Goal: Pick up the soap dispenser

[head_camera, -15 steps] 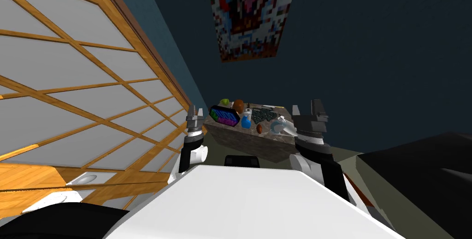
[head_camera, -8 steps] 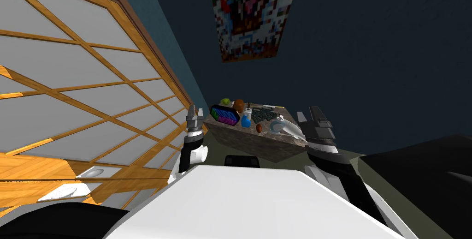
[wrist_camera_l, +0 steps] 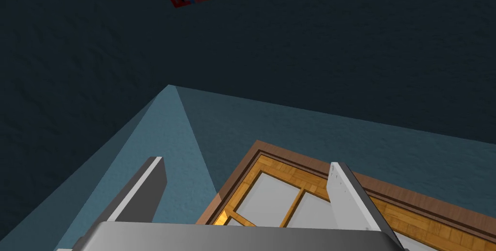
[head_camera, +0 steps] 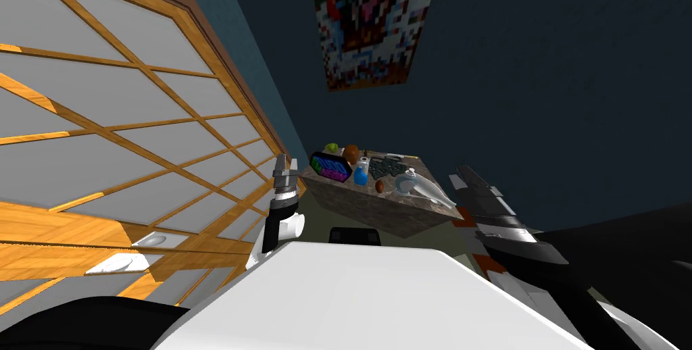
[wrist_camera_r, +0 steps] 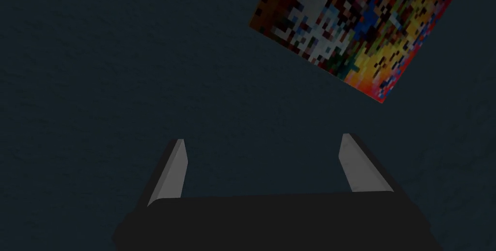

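The soap dispenser [head_camera: 361,174], a small blue bottle with a white pump top, stands near the middle of a small marbled table [head_camera: 378,207] straight ahead. My left gripper [head_camera: 286,163] is held upright to the left of the table, short of it, and its fingers [wrist_camera_l: 145,190] stand open with nothing between them. My right gripper [head_camera: 478,182] is off the table's right corner, tilted, pointing up and away. In the right wrist view this gripper [wrist_camera_r: 264,163] is open and empty, facing a dark wall.
On the table with the bottle are a multicoloured oval thing [head_camera: 330,166], a green thing [head_camera: 330,148], a brown thing [head_camera: 350,153], a small brown egg shape [head_camera: 380,186], a pale jug [head_camera: 413,184] and a dark patterned slab [head_camera: 386,165]. A wood-framed panelled screen [head_camera: 121,136] lines the left.
My right arm has swung out to the right and down, away from the table's right edge. The left arm has stayed where it was.
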